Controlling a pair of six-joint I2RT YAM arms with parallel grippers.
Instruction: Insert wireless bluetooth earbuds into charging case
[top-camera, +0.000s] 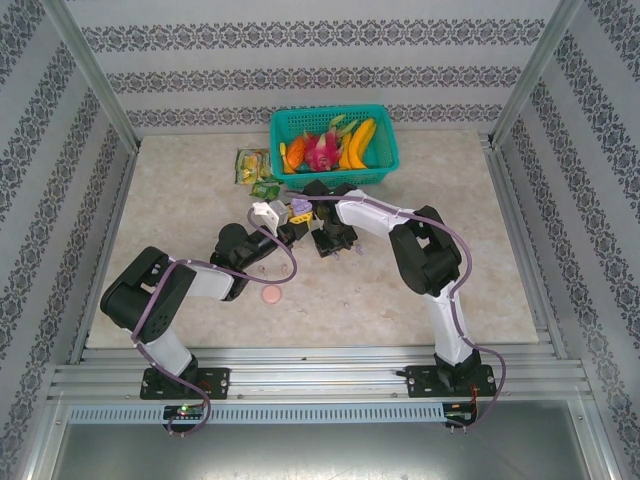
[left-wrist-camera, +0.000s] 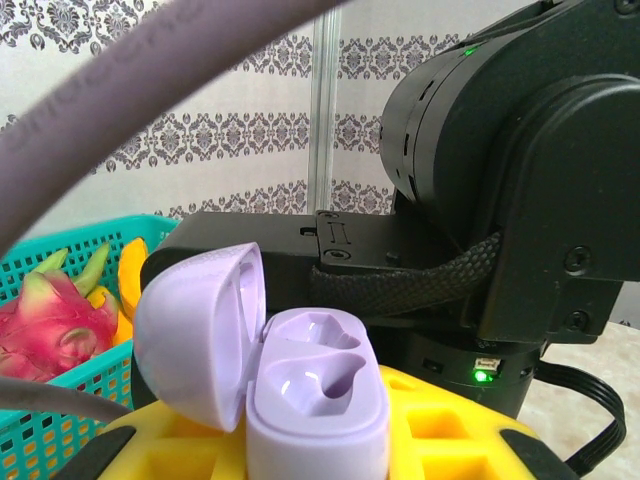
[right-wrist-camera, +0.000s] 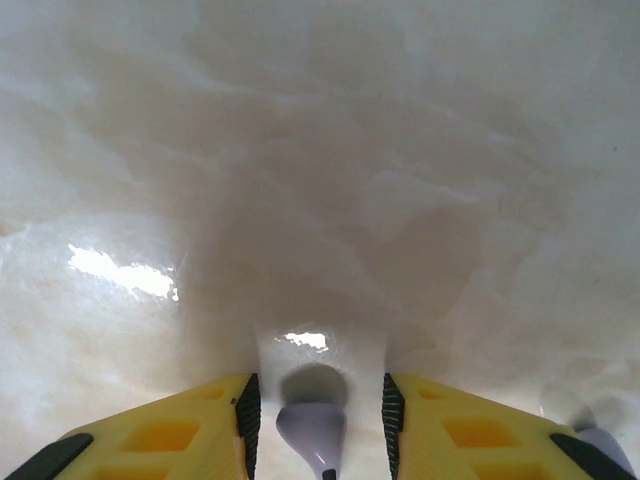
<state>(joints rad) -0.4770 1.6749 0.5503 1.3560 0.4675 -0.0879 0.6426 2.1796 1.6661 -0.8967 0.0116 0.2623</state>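
My left gripper (left-wrist-camera: 318, 452) is shut on the lilac charging case (left-wrist-camera: 318, 395) and holds it off the table. The case's lid (left-wrist-camera: 195, 335) is swung open to the left and both moulded hollows are empty. From above, the case (top-camera: 300, 207) sits at mid-table, just left of my right gripper (top-camera: 335, 240). My right gripper (right-wrist-camera: 318, 400) is down at the tabletop and open. A lilac earbud (right-wrist-camera: 312, 432) lies on the table between its pads (right-wrist-camera: 248, 400), with a gap on each side. A second lilac bud (right-wrist-camera: 602, 446) lies at the bottom right, partly cut off.
A teal basket (top-camera: 335, 178) of toy fruit stands at the back, just beyond both grippers. Snack packets (top-camera: 252, 165) lie to its left. A round pink disc (top-camera: 271, 295) rests on the table in front of the left arm. Metal frame rails border the table.
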